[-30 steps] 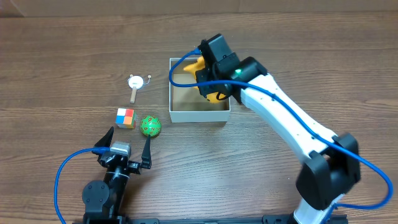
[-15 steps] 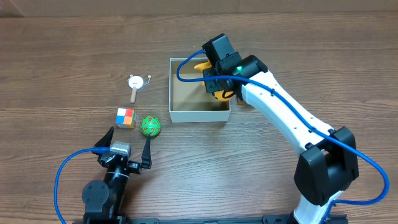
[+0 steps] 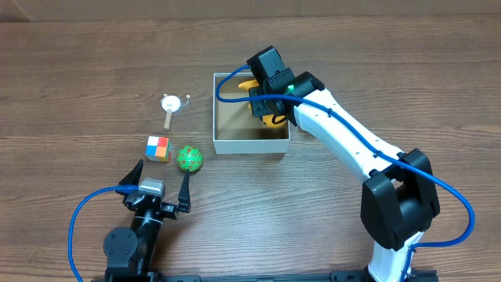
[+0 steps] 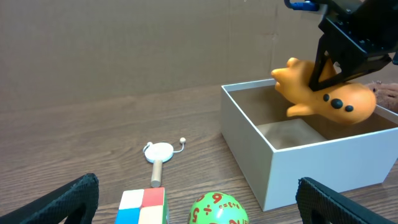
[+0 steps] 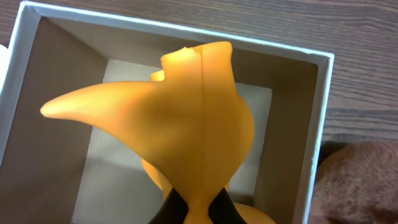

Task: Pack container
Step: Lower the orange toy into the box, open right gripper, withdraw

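The container [image 3: 250,144] is a square box with white walls and a brown inside; it also shows in the left wrist view [image 4: 311,158] and the right wrist view [image 5: 311,134]. My right gripper [image 3: 268,106] is shut on a yellow-orange toy fish [image 3: 270,119] and holds it over the box's right half. The fish shows in the left wrist view [image 4: 323,96] and fills the right wrist view [image 5: 186,118]. My left gripper [image 3: 160,188] is open and empty at the table's front left, in front of the small toys.
A colour cube [image 3: 157,148], a green number ball [image 3: 189,158] and a small white rattle drum with a wooden handle [image 3: 171,105] lie left of the box. A brown fuzzy thing [image 5: 357,180] lies just right of the box.
My right gripper has shifted a little left and back over the box with the fish in it. The left arm has not moved.
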Motion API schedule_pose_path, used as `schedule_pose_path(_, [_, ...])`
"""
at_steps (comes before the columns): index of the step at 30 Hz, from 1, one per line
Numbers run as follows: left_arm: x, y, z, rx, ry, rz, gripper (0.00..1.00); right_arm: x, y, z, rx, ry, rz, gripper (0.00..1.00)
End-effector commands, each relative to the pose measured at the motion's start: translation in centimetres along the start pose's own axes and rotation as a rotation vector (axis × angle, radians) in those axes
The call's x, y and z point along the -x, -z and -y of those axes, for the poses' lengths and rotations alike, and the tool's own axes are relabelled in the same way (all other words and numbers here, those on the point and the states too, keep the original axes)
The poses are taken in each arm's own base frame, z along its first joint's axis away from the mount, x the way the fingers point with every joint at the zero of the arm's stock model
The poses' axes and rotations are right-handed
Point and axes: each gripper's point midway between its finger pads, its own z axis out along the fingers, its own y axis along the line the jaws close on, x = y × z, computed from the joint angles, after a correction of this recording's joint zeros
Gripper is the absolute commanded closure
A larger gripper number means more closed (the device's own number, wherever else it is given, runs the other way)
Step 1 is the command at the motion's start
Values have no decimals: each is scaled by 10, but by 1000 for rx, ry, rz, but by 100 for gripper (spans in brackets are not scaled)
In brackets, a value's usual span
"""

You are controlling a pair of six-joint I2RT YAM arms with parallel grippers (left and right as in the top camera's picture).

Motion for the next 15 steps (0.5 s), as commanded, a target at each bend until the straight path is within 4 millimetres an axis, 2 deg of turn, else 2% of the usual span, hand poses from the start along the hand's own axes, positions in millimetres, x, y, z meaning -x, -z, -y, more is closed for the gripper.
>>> schedule_pose_path(1, [-1,0,1,-8,-8,-3,0,2,-4,-1,-13,-9,8,96])
schedule_pose_path(8, [-1,0,1,-8,-8,-3,0,-13,-5,4,-36,-10,-52,96])
schedule_pose_path(13, [-1,0,1,-8,-8,-3,0,-17,-12,4,-42,-44,-67,96])
schedule_pose_path(14, [-1,0,1,-8,-8,-3,0,-17,-15,4,-43,-46,-68,94])
schedule_pose_path(15, [-1,0,1,-8,-8,-3,0,-17,-16,4,-43,-46,-69,88])
